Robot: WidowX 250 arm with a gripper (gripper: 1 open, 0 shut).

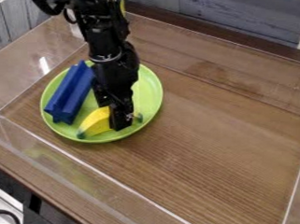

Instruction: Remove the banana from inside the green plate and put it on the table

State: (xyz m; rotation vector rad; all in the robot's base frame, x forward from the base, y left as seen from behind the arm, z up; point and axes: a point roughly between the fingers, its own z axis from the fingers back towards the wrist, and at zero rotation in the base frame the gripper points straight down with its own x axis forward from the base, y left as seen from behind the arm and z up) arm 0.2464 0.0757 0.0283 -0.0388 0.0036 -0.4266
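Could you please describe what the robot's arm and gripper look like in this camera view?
The single black robot arm is built from blocky, matte segments stacked in a column, with darker joints at the top near the frame edge. A small pale round mark sits partway down its front. It ends in a narrow black gripper with two slim, straight fingers. A black cable loops near the upper joints, but no lettering can be made out clearly at this resolution.
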